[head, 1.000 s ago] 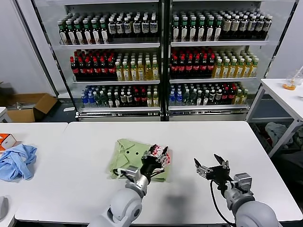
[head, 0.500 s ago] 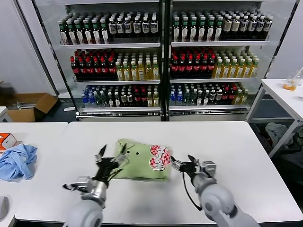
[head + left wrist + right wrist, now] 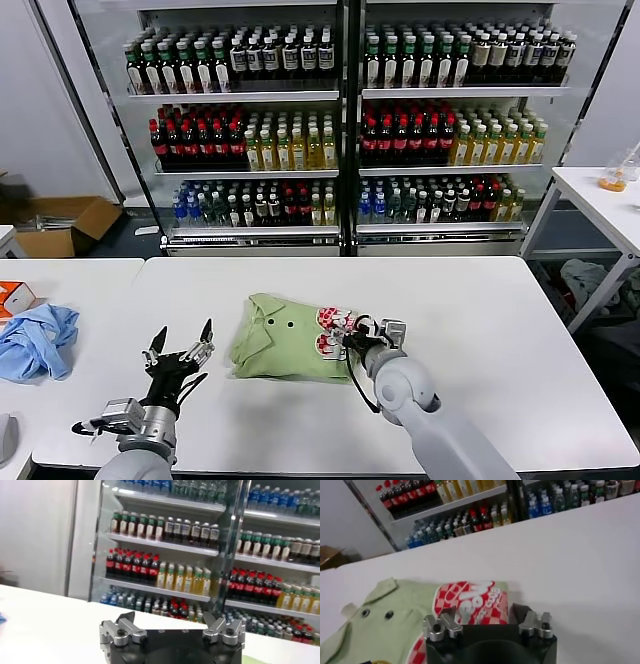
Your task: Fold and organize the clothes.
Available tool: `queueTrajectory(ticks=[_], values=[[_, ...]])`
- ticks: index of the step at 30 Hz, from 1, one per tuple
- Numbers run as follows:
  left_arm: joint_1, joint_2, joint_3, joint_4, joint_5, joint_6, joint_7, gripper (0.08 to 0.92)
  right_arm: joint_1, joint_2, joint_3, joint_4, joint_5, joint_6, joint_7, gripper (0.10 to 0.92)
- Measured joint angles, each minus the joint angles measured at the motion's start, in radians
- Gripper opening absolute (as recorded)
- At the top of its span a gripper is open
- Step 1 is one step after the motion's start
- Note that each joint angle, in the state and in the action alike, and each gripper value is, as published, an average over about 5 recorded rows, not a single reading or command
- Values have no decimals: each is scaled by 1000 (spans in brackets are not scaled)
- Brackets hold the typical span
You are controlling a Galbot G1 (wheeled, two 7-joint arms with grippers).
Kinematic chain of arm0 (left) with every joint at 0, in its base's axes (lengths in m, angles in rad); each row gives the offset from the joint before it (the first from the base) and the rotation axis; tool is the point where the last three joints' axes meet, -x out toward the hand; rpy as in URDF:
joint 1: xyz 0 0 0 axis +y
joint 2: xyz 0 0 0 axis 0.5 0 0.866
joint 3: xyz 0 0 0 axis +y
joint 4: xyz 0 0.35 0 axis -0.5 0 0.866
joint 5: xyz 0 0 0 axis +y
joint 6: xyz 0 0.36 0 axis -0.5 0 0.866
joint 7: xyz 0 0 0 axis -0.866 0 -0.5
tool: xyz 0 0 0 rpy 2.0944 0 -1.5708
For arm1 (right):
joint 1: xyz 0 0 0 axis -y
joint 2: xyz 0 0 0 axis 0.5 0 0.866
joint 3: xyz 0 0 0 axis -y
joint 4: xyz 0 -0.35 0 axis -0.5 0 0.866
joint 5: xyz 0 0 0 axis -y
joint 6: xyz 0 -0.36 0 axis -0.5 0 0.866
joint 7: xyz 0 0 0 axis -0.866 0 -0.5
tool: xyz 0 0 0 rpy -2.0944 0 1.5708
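The right tool (image 3: 345, 338) is at the edge of the polo shirt (image 3: 285, 342) that carries the red-and-white printed graphic (image 3: 331, 333). In the right wrist view its two fingers (image 3: 441, 625) stand apart, with the graphic edge of the shirt between them, and they are not yet pressed together on the cloth. The shirt lies on the white tabletop (image 3: 470, 330) in a partly folded bundle, with the collar and the small dark buttons on the side away from the right tool.

The left tool (image 3: 180, 352) is held above the tabletop, well apart from the collar side of the shirt, with its fingers spread and nothing in them. The light blue cloth (image 3: 35, 340) lies farther from the shirt, beyond the left tool.

I judge the step in hand is to take this graphic edge for a next fold. To do it well, the right tool should go low and catch all the layers together, then lift slowly, so the bundle does not open.
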Motion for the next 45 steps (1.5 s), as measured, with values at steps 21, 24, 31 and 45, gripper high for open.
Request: queueTrajectory(ticks=[21, 24, 31, 45], values=[[19, 22, -43, 12, -27, -5, 0, 823, 111, 12, -48, -168, -78, 12, -57, 132], [21, 26, -44, 12, -29, -6, 1, 823, 130, -5, -48, -189, -118, 11, -89, 124], [25, 28, -42, 9, -26, -4, 4, 823, 190, -67, -42, -233, -216, -8, -185, 124], [11, 28, -17, 8, 19, -7, 6, 823, 198, -202, 17, -217, -452, 83, -369, 328]])
